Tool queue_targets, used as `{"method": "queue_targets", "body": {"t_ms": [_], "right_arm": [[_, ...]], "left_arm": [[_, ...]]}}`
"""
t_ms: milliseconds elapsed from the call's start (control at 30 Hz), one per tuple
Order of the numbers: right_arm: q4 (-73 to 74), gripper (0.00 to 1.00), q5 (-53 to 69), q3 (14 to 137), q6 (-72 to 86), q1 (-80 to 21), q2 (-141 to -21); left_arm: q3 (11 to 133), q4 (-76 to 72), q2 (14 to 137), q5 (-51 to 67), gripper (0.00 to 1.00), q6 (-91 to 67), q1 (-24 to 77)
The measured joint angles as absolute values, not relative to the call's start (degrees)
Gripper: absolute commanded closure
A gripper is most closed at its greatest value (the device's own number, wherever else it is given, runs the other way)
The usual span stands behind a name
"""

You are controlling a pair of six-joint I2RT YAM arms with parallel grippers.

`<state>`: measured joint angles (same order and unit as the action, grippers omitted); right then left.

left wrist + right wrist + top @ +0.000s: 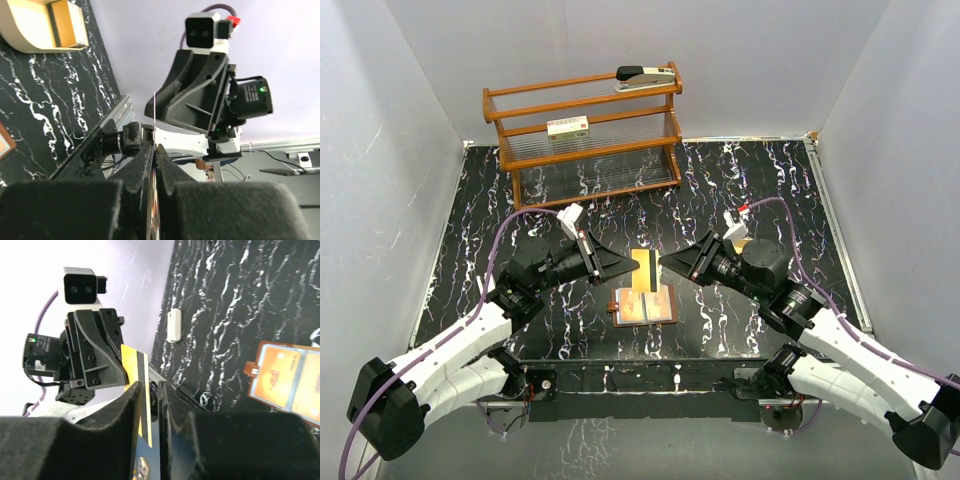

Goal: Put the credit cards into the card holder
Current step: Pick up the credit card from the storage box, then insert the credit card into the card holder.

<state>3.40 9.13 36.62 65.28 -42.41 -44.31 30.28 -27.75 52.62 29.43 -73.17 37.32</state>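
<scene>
A credit card (642,266), yellow with a black stripe, stands on edge in mid-air between the two grippers, above the card holder (645,305). The card holder is a brown wallet lying spread open on the black marbled table, also seen in the right wrist view (287,382). My left gripper (631,265) is shut on the card's left edge; its fingertips (150,150) pinch the thin card (155,112). My right gripper (150,386) has its jaws slightly apart around the card (134,365), which rests against one finger with a gap to the other.
A wooden rack (582,135) stands at the back, with a stapler (645,77) on top and a white box with a red label (568,127) on its shelf. A shallow tan tray (30,35) sits beyond the right arm. A small white object (174,325) lies on the table.
</scene>
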Motion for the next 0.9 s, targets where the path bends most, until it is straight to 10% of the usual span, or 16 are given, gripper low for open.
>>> {"method": "queue_targets", "body": {"t_ms": [900], "right_arm": [[23.9, 0.62, -2.2, 39.0, 44.5, -42.4, -64.8]], "left_arm": [[30.9, -6.0, 67.0, 21.6, 1.0, -55.0, 37.3]]}}
